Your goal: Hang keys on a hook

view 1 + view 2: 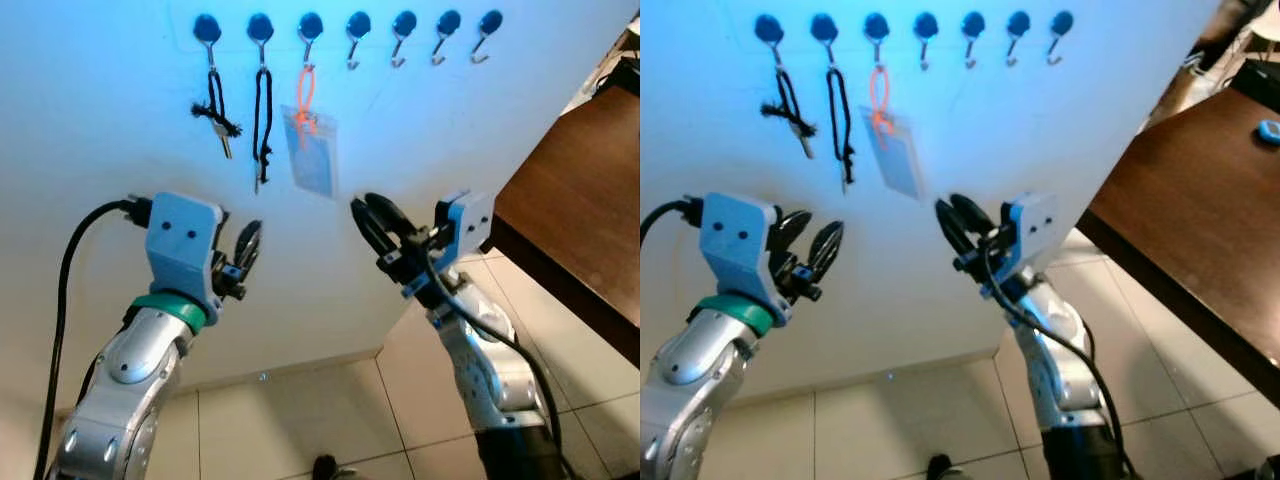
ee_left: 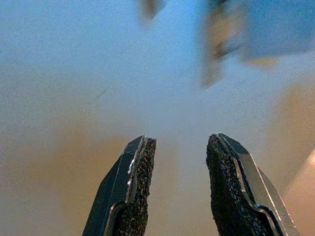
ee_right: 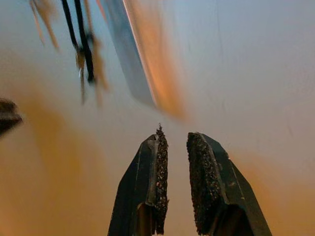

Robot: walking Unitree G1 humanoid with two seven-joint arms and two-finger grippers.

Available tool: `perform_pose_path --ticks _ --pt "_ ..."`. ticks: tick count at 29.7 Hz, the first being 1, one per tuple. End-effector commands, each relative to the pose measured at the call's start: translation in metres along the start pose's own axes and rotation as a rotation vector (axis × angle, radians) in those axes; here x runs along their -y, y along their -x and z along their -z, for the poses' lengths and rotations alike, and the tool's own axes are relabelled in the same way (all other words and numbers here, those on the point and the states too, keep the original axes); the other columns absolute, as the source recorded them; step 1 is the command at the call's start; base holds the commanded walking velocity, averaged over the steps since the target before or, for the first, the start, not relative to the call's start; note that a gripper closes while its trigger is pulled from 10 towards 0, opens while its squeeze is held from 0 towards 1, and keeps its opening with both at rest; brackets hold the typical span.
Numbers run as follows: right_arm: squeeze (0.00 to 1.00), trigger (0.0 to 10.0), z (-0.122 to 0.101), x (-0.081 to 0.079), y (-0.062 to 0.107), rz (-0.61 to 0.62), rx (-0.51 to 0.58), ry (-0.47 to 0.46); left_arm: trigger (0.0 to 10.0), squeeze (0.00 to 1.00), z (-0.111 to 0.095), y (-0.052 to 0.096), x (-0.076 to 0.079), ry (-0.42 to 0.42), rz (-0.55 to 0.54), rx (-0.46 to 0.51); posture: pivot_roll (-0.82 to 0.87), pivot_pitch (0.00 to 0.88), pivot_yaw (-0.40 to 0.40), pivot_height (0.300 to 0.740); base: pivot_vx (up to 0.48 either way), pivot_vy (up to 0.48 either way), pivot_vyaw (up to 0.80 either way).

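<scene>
A row of blue-capped hooks (image 1: 356, 25) runs along the top of a white wall. The leftmost hook holds a key on a black cord (image 1: 222, 128). The second carries a black lanyard with a key (image 1: 262, 120). From the third hangs an orange loop with a clear card sleeve (image 1: 312, 150). The other hooks (image 1: 402, 40) are bare. My left gripper (image 1: 243, 255) is raised below the keys, open and holding nothing (image 2: 179, 147). My right gripper (image 1: 370, 222) is raised just below and right of the card sleeve, slightly open with nothing between its fingers (image 3: 174, 140).
A dark brown table (image 1: 585, 190) juts in at the right, close to my right arm, with a small blue object (image 1: 1268, 130) on it. Beige floor tiles (image 1: 290, 420) lie below the wall. A small dark thing (image 1: 325, 467) sits on the floor.
</scene>
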State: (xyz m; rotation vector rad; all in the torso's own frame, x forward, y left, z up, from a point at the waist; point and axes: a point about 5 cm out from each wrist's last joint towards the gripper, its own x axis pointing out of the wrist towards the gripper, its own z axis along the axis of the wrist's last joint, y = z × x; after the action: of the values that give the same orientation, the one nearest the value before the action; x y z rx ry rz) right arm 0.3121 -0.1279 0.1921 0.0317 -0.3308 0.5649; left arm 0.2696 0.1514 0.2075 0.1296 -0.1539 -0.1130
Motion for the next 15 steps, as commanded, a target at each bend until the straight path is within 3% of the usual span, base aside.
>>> perform_pose_path --ticks 1,15 --pt "0.0 10.0 0.0041 0.0003 0.0034 0.009 -0.016 0.011 10.0 0.0 0.007 0.002 -0.005 -0.018 -0.034 -0.019 -0.04 0.124 0.039 0.74 0.0 0.0 0.0" --pt "0.0 10.0 0.0035 -0.0033 0.0049 0.015 -0.06 -0.019 10.0 0.0 0.0156 -0.0002 -0.0091 -0.027 -0.085 -0.02 -0.03 0.118 0.032 0.74 -0.358 0.0 0.0"
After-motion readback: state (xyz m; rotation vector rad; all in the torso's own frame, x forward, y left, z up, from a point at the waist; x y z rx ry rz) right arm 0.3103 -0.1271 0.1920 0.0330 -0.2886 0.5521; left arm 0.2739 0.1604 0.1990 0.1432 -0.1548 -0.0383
